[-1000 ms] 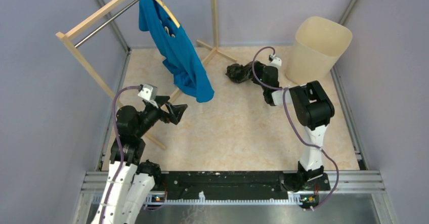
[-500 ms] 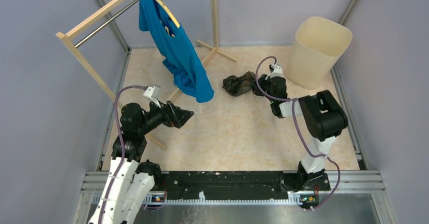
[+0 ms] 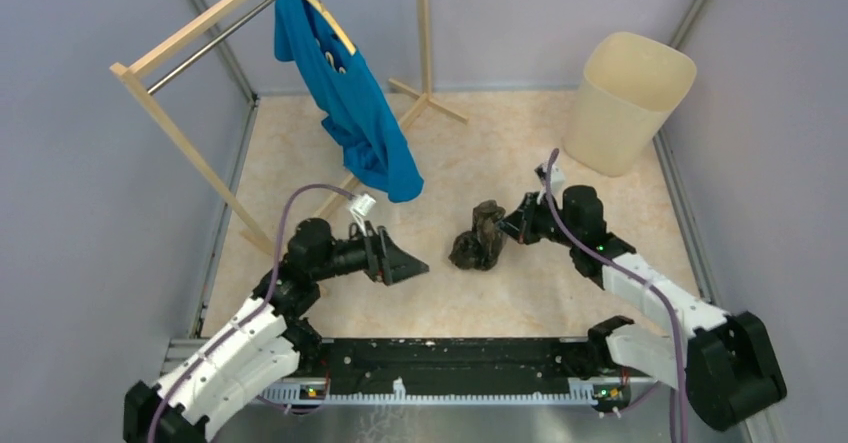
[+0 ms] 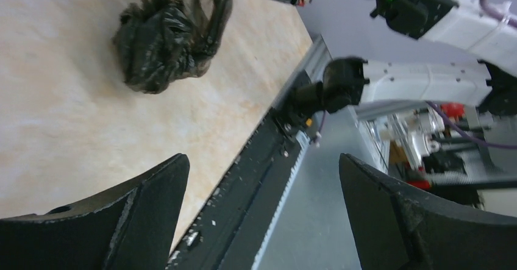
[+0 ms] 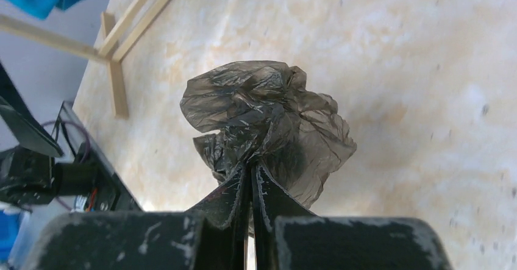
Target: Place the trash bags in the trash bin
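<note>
The trash bag point(image 3: 478, 244), dark, glossy and crumpled, sits near the middle of the floor, partly lifted at its upper right end. My right gripper point(image 3: 507, 227) is shut on that end; in the right wrist view the bag point(image 5: 268, 114) bunches out of the closed right gripper point(image 5: 251, 167). To the bag's left, my left gripper point(image 3: 408, 264) stands wide open and apart from it. In the left wrist view the bag point(image 4: 164, 32) lies above and left of the open, empty left gripper point(image 4: 262, 160). The cream trash bin point(image 3: 628, 98) stands upright at the back right.
A wooden clothes rack point(image 3: 190, 38) with a blue shirt point(image 3: 350, 103) fills the back left, its foot point(image 3: 425, 103) reaching the back middle. Grey walls enclose the floor. A black rail point(image 3: 450, 358) runs along the near edge.
My right gripper shut on the bag and dragged it from beside the bin forward to the floor's middle. The left arm swung right and forward toward the bag, still open.
</note>
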### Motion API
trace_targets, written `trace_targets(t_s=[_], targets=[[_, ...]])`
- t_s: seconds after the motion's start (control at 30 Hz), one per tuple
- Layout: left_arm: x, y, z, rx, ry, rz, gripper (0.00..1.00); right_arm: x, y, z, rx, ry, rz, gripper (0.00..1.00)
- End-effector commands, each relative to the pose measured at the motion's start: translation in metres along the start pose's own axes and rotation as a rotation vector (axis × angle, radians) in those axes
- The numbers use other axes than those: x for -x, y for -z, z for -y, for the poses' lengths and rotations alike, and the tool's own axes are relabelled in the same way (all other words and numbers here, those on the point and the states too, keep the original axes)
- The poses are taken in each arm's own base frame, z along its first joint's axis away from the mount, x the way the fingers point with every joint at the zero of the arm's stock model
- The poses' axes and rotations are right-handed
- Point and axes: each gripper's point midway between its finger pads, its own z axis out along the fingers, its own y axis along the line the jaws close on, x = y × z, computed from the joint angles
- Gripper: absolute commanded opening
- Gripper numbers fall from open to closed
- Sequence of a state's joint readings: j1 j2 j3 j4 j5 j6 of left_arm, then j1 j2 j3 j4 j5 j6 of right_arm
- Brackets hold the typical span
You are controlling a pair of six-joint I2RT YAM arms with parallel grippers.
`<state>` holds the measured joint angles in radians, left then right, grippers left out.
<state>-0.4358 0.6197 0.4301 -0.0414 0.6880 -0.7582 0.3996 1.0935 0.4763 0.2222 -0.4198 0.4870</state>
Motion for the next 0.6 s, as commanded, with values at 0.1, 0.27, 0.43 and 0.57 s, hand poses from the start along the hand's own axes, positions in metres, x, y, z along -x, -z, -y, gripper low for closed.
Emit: trace_targets(t_s=[0.1, 0.27, 0.43, 0.57], targets=[[-0.050, -0.057, 0.047, -0.051, -0.033, -0.082, 0.98, -0.043, 0.052, -0.051, 0.202, -0.095, -0.133, 0.00], [-0.070, -0.085, 0.044, 0.088, -0.140, -0.155, 0.98, -0.040, 0.070, -0.065, 0.249, -0.110, -0.092, 0.00], [-0.075, -0.103, 0.019, 0.207, -0.188, -0.181, 0.96, -0.037, 0.076, -0.079, 0.321, -0.132, -0.072, 0.00], [-0.069, -0.115, 0.007, 0.262, -0.238, -0.163, 0.94, -0.040, 0.078, -0.079, 0.318, -0.146, -0.078, 0.00]])
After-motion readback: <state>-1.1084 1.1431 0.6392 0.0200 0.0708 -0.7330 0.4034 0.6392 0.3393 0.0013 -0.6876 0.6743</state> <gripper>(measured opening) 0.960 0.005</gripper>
